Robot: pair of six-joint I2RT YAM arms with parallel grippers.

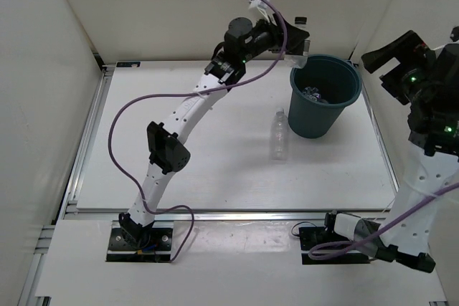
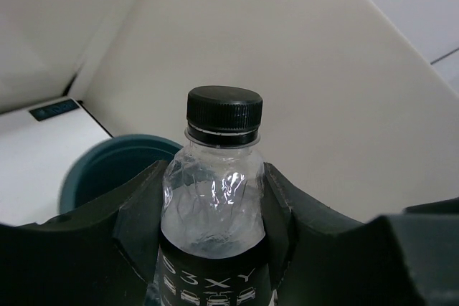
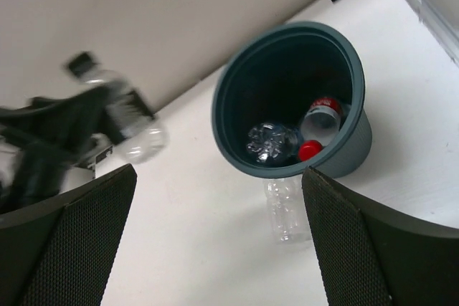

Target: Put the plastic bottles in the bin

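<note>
Counting red-label bottle (image 3: 320, 114) and crumpled bottle (image 3: 271, 141) in bin (image 1: 315, 116), half is done: left tool (image 2: 215, 227) clenches dark-label bottle (image 2: 215, 191) raised beside the rim, plain bottle (image 1: 278, 134) lies on worktop (image 1: 215, 170) by bin, right tool (image 3: 219, 238) gapes empty.

The held bottle (image 2: 215, 206) I see is clear, shiny plastic, all crinkled, with a black ridged cap (image 2: 224, 112). My left fingers (image 2: 133, 220) look like dull black plastic. My right fingers (image 3: 86, 249) have rough, netted pads. The bin (image 3: 355, 137) is smooth teal plastic. The desk (image 1: 215, 170) is dull white.
</note>
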